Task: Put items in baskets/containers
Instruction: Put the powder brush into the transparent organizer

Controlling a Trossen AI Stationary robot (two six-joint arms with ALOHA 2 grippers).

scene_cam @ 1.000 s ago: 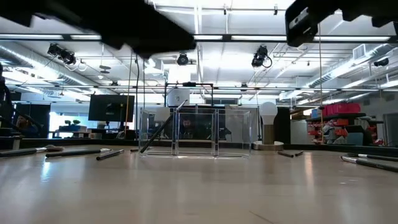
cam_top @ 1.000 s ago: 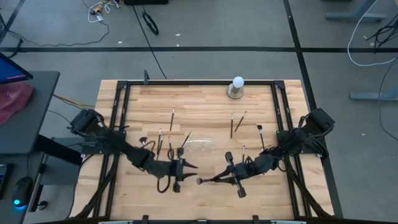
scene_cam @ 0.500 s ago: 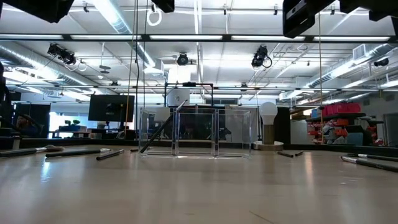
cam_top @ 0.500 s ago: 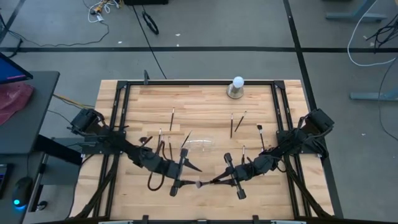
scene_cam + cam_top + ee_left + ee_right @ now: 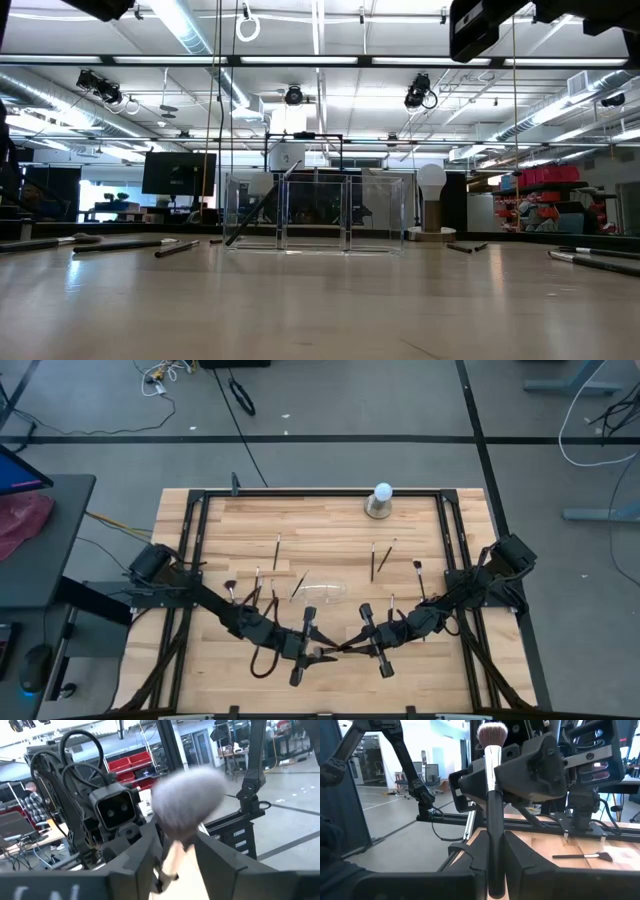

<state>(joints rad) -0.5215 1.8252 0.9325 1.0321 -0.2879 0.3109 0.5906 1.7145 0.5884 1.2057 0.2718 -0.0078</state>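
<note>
High cam looks straight down on the whole table (image 5: 330, 525). Low cam sits at tabletop level, facing the clear holder (image 5: 315, 212) mid-frame (also centre in the overhead). Wrist cams sit close, facing each other over one brush (image 5: 492, 795).

holder (image 5: 322, 592) mid-table | brushes (image 5: 277, 550) on both sides | ball (image 5: 381, 492) behind

Room: grey concrete floor (image 5: 330, 400) crossed by black tape lines (image 5: 300, 438); loose cables (image 5: 165, 375); dark side desk (image 5: 40, 550); ceiling strip lights (image 5: 330, 60); red storage bins (image 5: 545, 175); monitor (image 5: 178, 172).
</note>
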